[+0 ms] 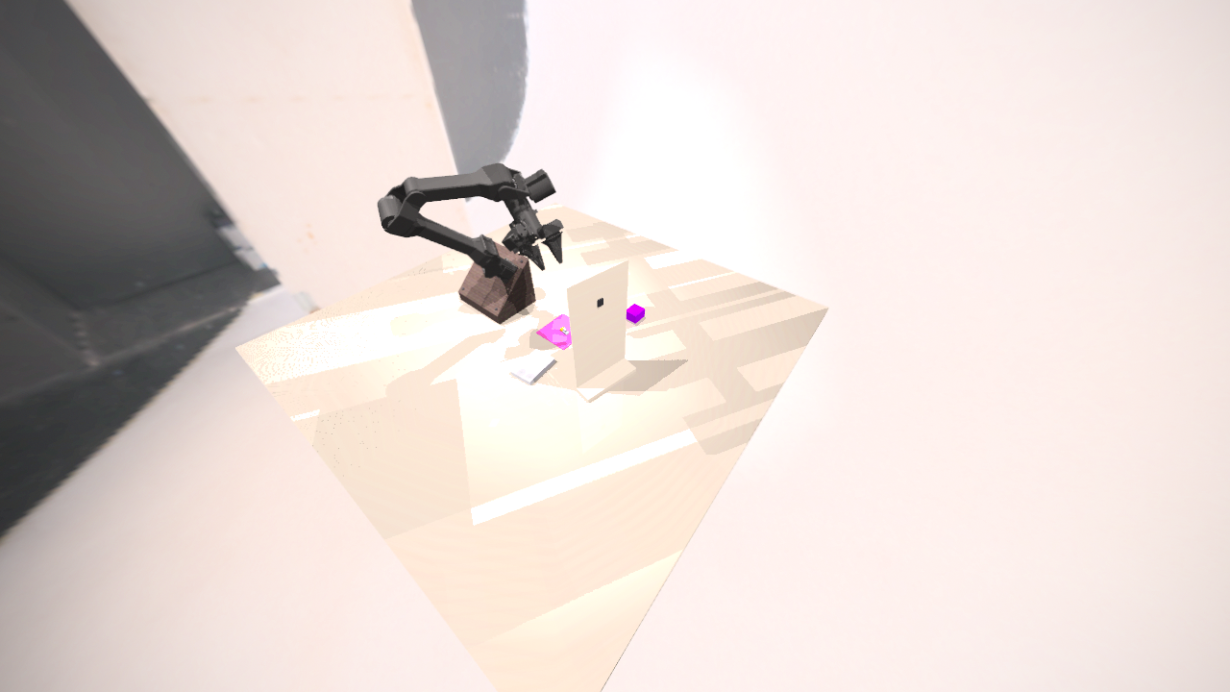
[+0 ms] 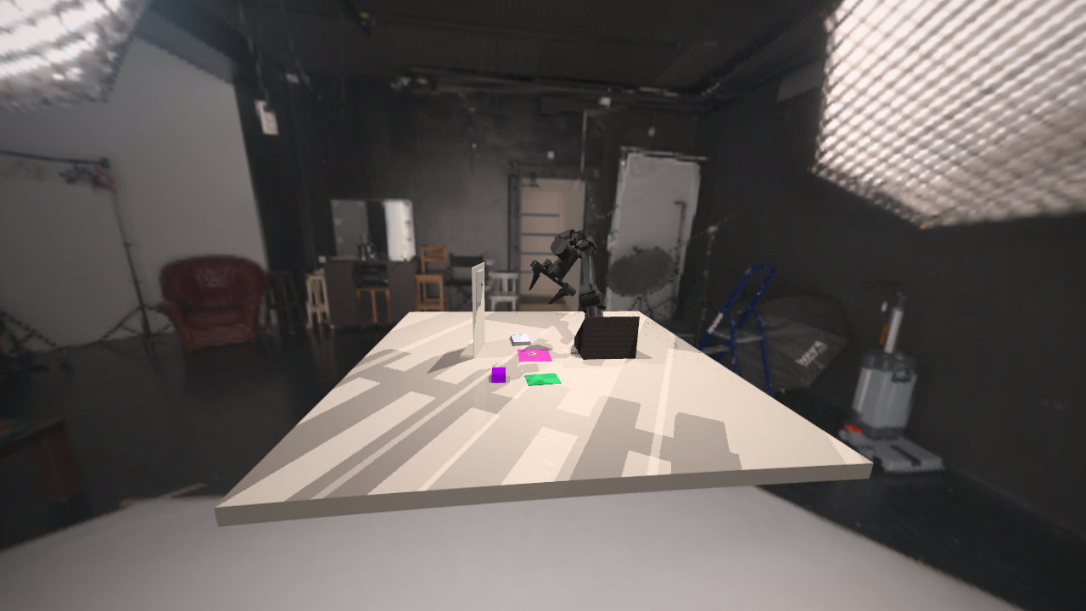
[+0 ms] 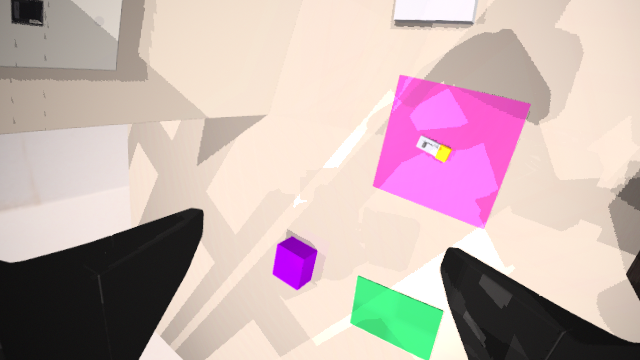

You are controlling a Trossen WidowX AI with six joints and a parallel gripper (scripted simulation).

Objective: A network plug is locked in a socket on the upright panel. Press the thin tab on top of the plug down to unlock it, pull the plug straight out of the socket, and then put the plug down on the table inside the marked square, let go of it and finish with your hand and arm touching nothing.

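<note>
The small white plug with a yellow end lies flat on the table inside the pink marked square. The upright panel stands beside the square, and its dark socket is empty. My gripper is open with nothing between its fingers. It hangs well above the table, clear of the plug, the square and the panel.
A purple cube and a green patch lie near the square. A flat white pad lies beyond it. The arm stands on a dark block.
</note>
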